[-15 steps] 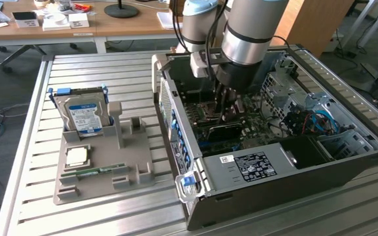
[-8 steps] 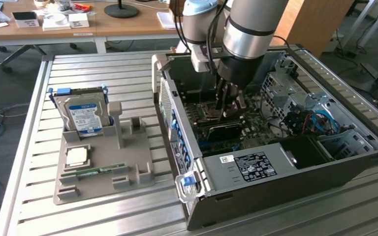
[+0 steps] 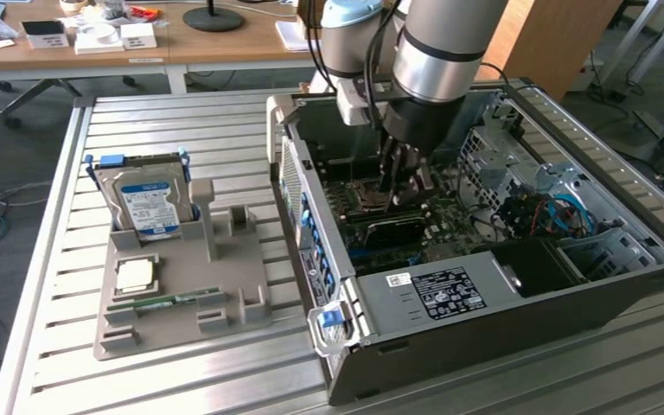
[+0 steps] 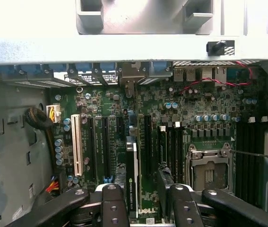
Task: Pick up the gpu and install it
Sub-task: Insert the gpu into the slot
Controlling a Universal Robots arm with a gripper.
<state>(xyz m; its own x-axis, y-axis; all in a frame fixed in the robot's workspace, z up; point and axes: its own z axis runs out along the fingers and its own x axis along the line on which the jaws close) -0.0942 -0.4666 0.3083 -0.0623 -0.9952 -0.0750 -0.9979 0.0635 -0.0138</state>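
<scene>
While one hard drive (image 3: 145,206) and one memory stick (image 3: 176,300) sit in the grey holder (image 3: 170,298) at nine o'clock of the open computer case (image 3: 470,259), the gripper (image 4: 142,201) reaches inside it, fingers (image 4: 112,203) part open around the gpu (image 4: 132,175), which stands edge-down over the motherboard (image 4: 171,123) slots.

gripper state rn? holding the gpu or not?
Gripper: part open, not holding the gpu, fingers either side of the card, which stands edge-down over the motherboard inside the open PC case.
</scene>
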